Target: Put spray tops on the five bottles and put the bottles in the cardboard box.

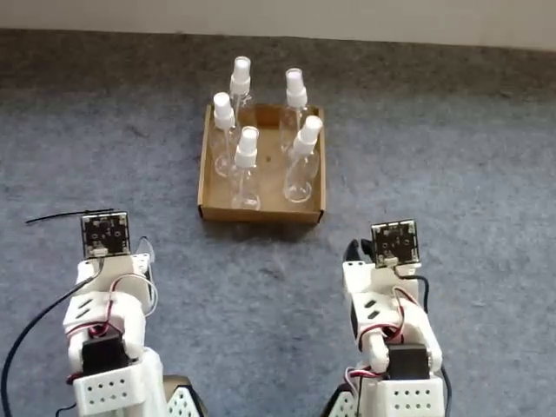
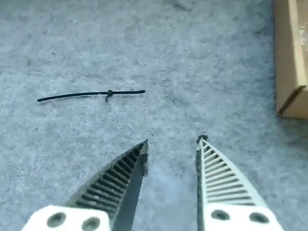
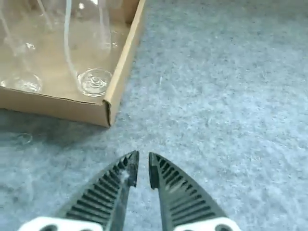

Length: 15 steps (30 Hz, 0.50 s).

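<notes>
Five clear plastic bottles (image 1: 246,184) stand in the shallow cardboard box (image 1: 261,212); left tool (image 2: 171,144) released, right tool (image 3: 143,168) nearly clenched.

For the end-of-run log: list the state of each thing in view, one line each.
Five bottles: upright in the cardboard box, spray tops on.
Cardboard box: open-topped, flat on the carpet.
Left arm's jaws: open, empty, over bare carpet.
Right arm's jaws: almost shut, empty, near the box's corner.
Black cable tie: lying loose on the carpet.
</notes>
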{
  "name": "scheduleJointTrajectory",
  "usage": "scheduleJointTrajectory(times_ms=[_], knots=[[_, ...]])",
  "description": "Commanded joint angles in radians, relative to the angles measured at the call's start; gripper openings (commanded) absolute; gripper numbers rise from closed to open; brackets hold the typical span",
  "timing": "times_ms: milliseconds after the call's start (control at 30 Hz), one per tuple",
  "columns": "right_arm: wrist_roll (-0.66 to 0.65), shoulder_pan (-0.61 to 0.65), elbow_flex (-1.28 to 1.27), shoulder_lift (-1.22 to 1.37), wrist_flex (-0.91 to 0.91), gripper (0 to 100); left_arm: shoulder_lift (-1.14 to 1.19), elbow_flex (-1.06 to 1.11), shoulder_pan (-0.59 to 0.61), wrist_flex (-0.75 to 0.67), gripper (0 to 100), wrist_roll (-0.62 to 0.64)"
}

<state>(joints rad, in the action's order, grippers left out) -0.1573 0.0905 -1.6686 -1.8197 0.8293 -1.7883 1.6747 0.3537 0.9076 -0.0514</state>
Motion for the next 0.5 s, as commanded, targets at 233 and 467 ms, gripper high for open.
scheduleJointTrajectory(times_ms=[233, 467], knots=[[-0.011, -0.022, -0.113, -0.016, 0.064, 0.5, -0.010, 0.022, -0.243, 0.227, 2, 0.002], [-0.011, -0.019, -0.119, -0.015, 0.407, 0.5, -0.021, 0.022, -0.251, 0.445, 1, 0.005]])
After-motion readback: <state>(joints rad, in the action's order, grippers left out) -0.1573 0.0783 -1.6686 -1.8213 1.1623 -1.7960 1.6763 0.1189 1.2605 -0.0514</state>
